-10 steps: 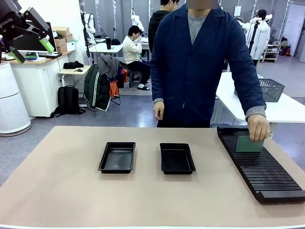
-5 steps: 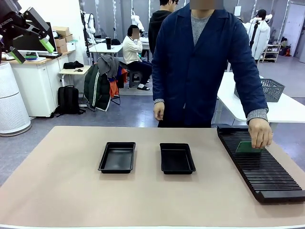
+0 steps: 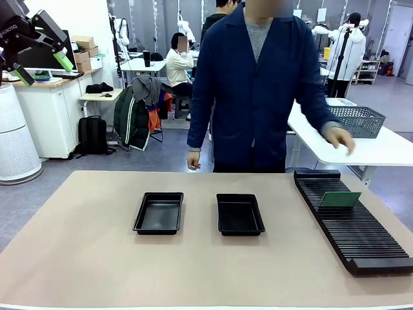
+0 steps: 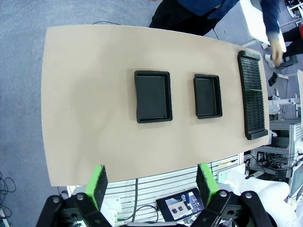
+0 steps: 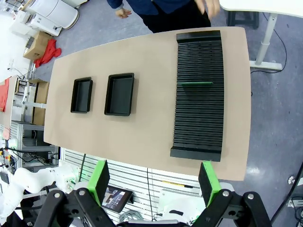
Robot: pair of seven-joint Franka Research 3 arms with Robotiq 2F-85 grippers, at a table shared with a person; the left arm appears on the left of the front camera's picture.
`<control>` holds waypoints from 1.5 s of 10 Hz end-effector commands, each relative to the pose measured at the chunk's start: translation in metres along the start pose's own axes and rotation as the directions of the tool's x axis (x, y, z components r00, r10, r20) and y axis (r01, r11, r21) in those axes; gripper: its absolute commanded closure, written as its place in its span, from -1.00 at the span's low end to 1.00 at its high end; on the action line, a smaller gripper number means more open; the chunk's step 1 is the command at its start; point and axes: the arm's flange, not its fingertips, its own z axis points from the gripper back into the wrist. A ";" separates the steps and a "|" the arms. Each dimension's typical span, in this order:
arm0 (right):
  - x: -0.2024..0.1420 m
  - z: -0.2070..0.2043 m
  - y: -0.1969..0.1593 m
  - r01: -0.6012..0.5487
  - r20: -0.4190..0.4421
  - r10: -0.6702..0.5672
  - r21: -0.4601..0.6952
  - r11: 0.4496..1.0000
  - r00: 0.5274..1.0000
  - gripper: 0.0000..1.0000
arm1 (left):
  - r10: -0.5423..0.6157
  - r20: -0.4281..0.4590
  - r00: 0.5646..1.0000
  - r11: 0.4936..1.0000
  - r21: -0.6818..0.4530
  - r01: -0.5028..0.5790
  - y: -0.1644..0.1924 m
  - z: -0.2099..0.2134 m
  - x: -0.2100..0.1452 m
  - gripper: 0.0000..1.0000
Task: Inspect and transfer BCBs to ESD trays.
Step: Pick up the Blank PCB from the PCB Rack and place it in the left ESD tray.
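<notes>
Pale-green BCB (image 3: 340,199) stands on edge in one slot of the black ribbed rack (image 3: 361,239), in the rack's far third, toward the person's end. Its long axis runs along the slot, across the rack's width.

Nearer ESD tray (image 3: 240,214) sits left of the rack. Farther ESD tray (image 3: 159,212) sits left again. Both are bare.

Left tool (image 4: 151,177) and right tool (image 5: 154,182) hang high over the worktop (image 3: 84,258), jaws spread wide, holding nothing.

Person's hand (image 3: 339,137) is in the air beyond the rack's far end, apart from the board.

The rack is on the robot's right, so the right tool is likely nearer. The pick probably needs the jaws straddling the board's top edge, closing on its flat faces.
</notes>
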 end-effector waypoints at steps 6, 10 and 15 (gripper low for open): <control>0.000 -0.001 0.001 -0.005 -0.001 0.005 -0.001 1.000 1.000 -1.00 | 0.006 -0.002 1.000 1.000 -0.005 -0.006 0.001 -0.002 -0.003 -1.00; 0.009 -0.005 0.006 -0.103 0.024 0.104 -0.053 0.993 0.994 -1.00 | 0.006 -0.002 1.000 1.000 -0.005 -0.006 0.001 -0.002 -0.003 -1.00; 0.037 -0.078 0.033 -0.557 -0.101 0.548 -0.197 0.807 0.830 -1.00 | 0.006 -0.002 1.000 1.000 -0.005 -0.006 0.001 -0.002 -0.003 -1.00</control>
